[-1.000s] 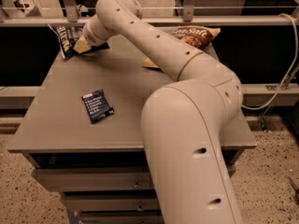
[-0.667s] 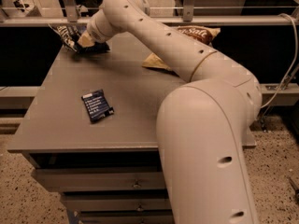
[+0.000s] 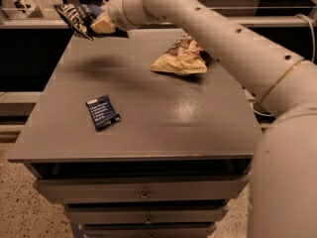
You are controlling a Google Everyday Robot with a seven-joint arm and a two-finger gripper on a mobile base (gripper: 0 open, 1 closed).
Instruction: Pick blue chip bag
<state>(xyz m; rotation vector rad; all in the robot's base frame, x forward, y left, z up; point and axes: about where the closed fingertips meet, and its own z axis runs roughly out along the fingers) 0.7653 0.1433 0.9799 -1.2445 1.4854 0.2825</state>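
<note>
The blue chip bag [image 3: 75, 18] is dark navy with white lettering and hangs in the air above the table's far left corner. My gripper [image 3: 97, 24] is shut on the bag's right side and holds it clear of the tabletop; the bag's shadow falls on the surface below. My arm reaches in from the right and crosses over the back of the table.
A grey table [image 3: 163, 123] with drawers fills the view. A small flat dark blue packet [image 3: 103, 112] lies at front left. A tan-and-brown chip bag [image 3: 182, 57] lies at the back centre. A rail and dark shelving run behind the table.
My gripper has lifted the blue chip bag up off the table's far left corner, and it now hangs in the air. The view has not moved.
</note>
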